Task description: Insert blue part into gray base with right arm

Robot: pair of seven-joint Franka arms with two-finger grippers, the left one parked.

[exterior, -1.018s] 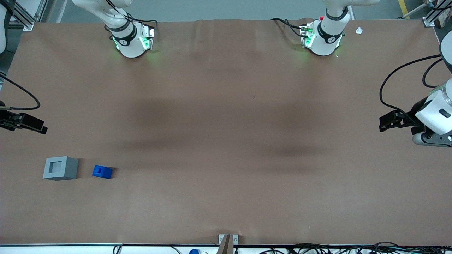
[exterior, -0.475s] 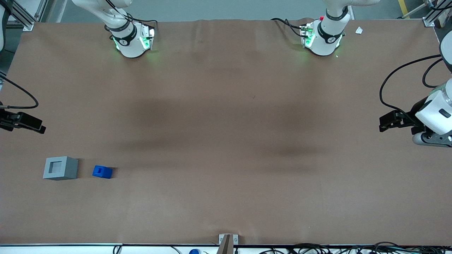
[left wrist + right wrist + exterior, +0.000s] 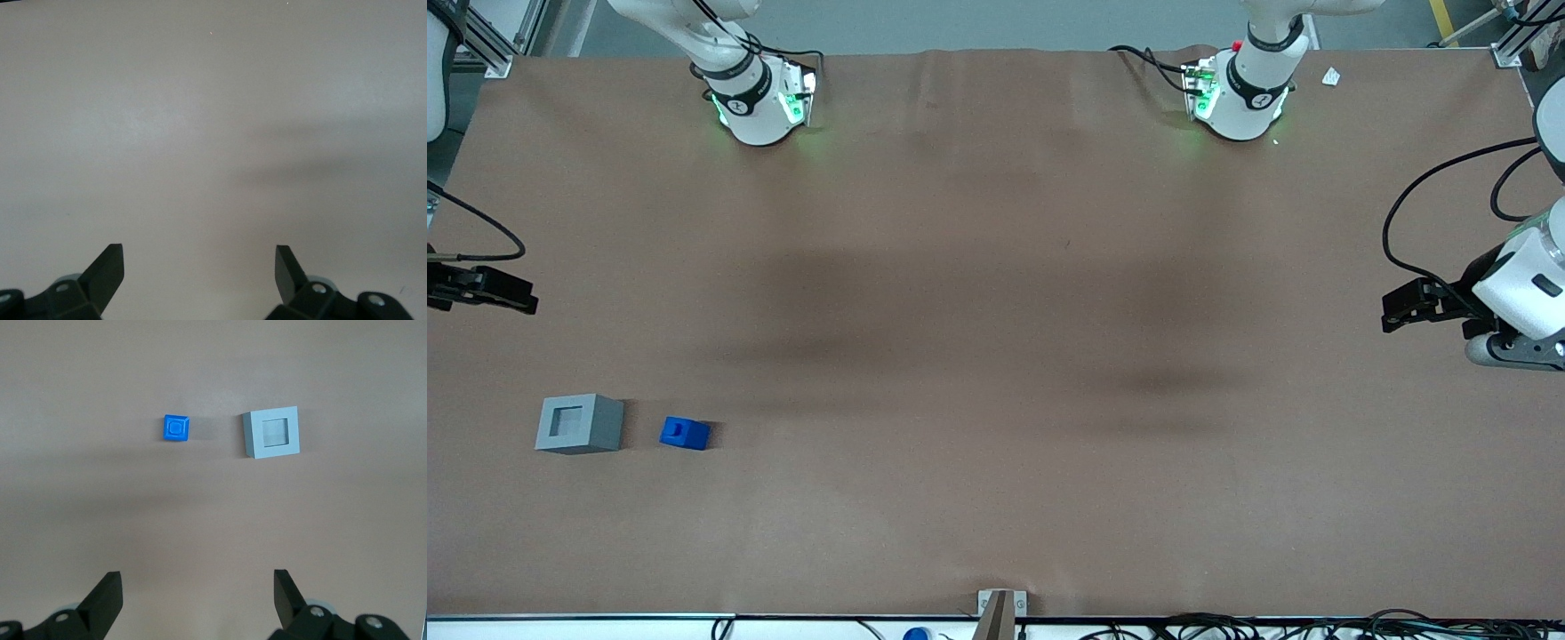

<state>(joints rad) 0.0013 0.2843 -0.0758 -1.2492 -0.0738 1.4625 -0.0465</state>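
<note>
The blue part [image 3: 684, 433] [image 3: 177, 428] is a small bright-blue block resting on the brown table. Beside it, a short gap away toward the working arm's end, stands the gray base [image 3: 579, 424] [image 3: 273, 434], a light-gray cube with a square recess in its top. My right gripper [image 3: 516, 299] [image 3: 197, 592] hangs high over the table's working-arm end, farther from the front camera than both objects. Its fingers [image 3: 107, 597] are spread wide with only bare table between them.
The brown table cover [image 3: 996, 356] spreads wide toward the parked arm's end. Two arm bases [image 3: 758, 102] [image 3: 1240, 98] stand along the table edge farthest from the front camera. Cables and a small bracket [image 3: 1000, 609] line the near edge.
The right gripper has drifted away from the front camera, farther from the two blocks. The blue part and gray base have not moved.
</note>
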